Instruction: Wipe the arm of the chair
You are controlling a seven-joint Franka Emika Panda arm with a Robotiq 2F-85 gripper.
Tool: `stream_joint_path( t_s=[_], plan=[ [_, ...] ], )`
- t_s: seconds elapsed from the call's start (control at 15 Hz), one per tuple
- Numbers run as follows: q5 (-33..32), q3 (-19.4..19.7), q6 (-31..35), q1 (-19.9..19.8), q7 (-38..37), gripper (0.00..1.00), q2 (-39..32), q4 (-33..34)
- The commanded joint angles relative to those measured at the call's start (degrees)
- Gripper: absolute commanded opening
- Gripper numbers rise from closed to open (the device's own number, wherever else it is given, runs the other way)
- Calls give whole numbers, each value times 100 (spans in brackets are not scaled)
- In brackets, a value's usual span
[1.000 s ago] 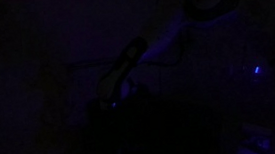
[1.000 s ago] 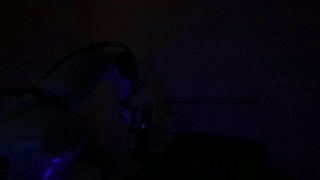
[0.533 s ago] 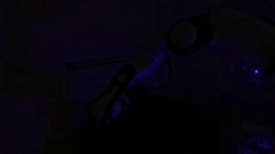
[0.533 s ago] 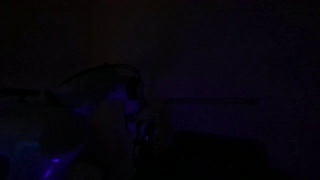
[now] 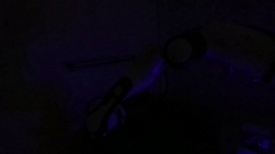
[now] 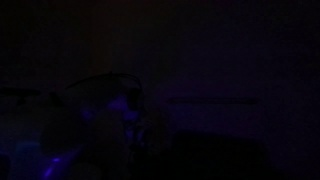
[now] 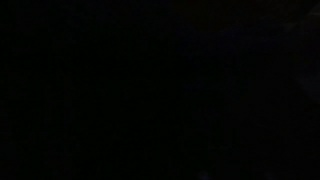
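The scene is almost black. In an exterior view the robot arm shows as a faint bluish outline that slopes down to the left, and the gripper is a dim shape at its lower end. In an exterior view the arm is a faint arch, with the gripper below it. I cannot tell whether the gripper is open or shut, or whether it holds anything. The chair, its arm and any cloth cannot be made out. The wrist view is fully black.
A dim blue glow lies at the lower left of an exterior view. A large dark mass sits under the arm in an exterior view. Little else can be made out.
The arm has lowered and the gripper has moved down and to the left in one exterior view. The small blue light at the right of that view no longer shows.
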State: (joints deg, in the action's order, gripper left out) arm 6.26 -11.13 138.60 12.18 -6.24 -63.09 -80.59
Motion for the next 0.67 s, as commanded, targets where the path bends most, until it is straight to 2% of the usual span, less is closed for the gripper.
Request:
stream_joint_path(
  t_s=[0.0,0.13,0.2,0.6],
  plan=[
    [135,-125,-234,-43,156,7,-32,-220],
    [135,-140,-346,6,83,7,-4,-333],
    [147,-140,-335,-132,157,7,346,-856],
    [310,-87,-491,-111,-167,7,792,-1956]
  ],
)
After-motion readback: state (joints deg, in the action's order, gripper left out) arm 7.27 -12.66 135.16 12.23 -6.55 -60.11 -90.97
